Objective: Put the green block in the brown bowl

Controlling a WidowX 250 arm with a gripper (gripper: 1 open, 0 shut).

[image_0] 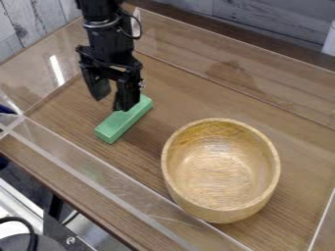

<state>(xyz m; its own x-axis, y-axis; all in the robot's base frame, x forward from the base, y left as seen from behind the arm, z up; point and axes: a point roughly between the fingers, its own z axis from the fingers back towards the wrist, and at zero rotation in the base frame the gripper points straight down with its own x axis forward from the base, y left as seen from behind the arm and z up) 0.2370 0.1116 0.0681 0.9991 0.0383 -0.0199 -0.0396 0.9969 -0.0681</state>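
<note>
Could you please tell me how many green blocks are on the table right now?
1. The green block lies on the wooden table, left of the brown bowl, directly under the open gripper. None appears hidden.

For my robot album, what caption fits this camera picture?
Open gripper poised over the green block on the wooden table, beside the empty brown bowl.

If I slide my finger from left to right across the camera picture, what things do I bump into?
gripper → green block → brown bowl
</note>
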